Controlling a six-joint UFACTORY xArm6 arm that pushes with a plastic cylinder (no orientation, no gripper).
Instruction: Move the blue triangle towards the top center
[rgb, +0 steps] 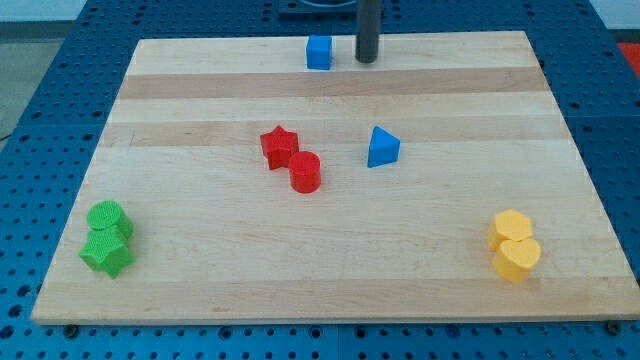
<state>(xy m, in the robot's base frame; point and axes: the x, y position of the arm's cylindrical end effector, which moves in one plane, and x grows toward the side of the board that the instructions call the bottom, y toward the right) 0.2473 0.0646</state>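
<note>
The blue triangle (382, 147) lies on the wooden board (200, 210), a little right of the middle. My tip (367, 59) is at the view's top centre, well above the triangle and apart from it. A blue cube (319, 52) sits just left of my tip near the board's top edge.
A red star (280, 146) and a red cylinder (305, 172) touch each other left of the triangle. A green cylinder (108, 218) and green star (108, 250) sit at the bottom left. Two yellow blocks (516, 245) sit at the bottom right.
</note>
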